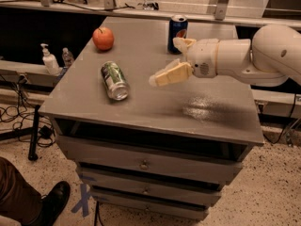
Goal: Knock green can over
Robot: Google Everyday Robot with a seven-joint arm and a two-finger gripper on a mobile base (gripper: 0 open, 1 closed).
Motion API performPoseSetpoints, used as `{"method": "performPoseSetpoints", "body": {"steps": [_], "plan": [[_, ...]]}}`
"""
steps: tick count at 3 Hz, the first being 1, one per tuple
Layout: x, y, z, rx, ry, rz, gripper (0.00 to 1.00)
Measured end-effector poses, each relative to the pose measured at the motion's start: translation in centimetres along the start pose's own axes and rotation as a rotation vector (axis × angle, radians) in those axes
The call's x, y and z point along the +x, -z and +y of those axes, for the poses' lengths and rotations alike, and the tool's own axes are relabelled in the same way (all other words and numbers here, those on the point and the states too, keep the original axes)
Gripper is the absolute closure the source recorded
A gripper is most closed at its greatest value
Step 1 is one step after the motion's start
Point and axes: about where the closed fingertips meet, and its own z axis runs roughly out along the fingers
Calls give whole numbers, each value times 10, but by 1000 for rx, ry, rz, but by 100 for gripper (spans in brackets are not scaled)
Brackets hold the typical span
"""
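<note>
The green can (114, 80) lies on its side on the grey cabinet top (141, 102), left of centre, with its silver end facing the front edge. My gripper (162, 77) hovers just above the top, to the right of the can. A clear gap separates it from the can and it holds nothing. The white arm (254, 55) reaches in from the right.
A red apple (103, 38) sits at the back left of the top. A blue Pepsi can (177, 33) stands at the back, behind the gripper. A soap dispenser (49, 60) and a small bottle (68, 57) stand on a ledge to the left. A person's shoe (52, 200) is on the floor at lower left.
</note>
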Motion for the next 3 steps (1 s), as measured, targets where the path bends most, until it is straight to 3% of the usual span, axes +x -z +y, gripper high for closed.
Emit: {"method": "performPoseSetpoints", "body": {"steps": [3], "plan": [[23, 31, 4, 12, -13, 42, 0]]}}
